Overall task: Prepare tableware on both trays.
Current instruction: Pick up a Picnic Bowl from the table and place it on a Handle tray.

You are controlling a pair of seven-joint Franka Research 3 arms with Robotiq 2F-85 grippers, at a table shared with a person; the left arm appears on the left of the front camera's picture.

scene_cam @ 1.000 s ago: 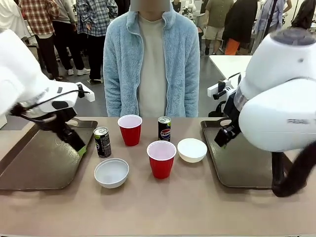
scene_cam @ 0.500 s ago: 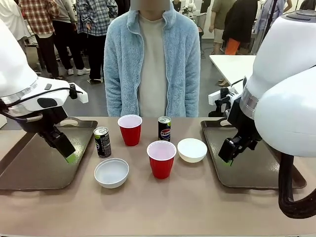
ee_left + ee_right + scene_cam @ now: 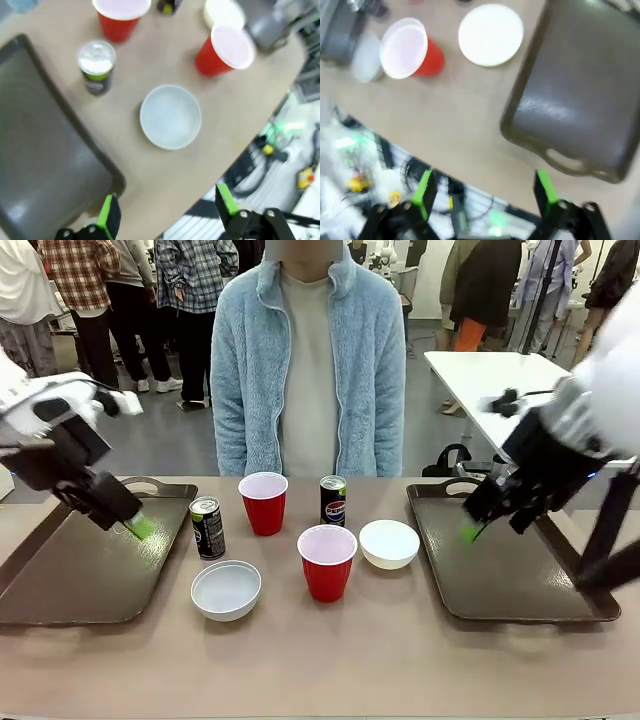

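Observation:
Two dark brown trays lie on the table, one at the left (image 3: 70,575) and one at the right (image 3: 520,575), both bare. Between them stand a black-green can (image 3: 207,527), a Pepsi can (image 3: 333,500), two red cups (image 3: 263,502) (image 3: 327,562) and two white bowls (image 3: 226,589) (image 3: 389,543). My left gripper (image 3: 140,528) hangs open above the left tray. My right gripper (image 3: 468,533) hangs open above the right tray's inner edge. In the left wrist view the open gripper (image 3: 167,210) looks down on a bowl (image 3: 170,116). In the right wrist view the open gripper (image 3: 485,192) looks at the table's near edge, beside the tray (image 3: 575,100).
A person in a light blue fleece jacket (image 3: 307,360) stands at the far side of the table, hands out of sight. A second white table (image 3: 480,375) stands behind at the right. Several people stand farther back.
The left gripper has swung left and risen over its tray. The right arm has pulled back to the right, uncovering its tray. Both stay open; the tableware has not moved.

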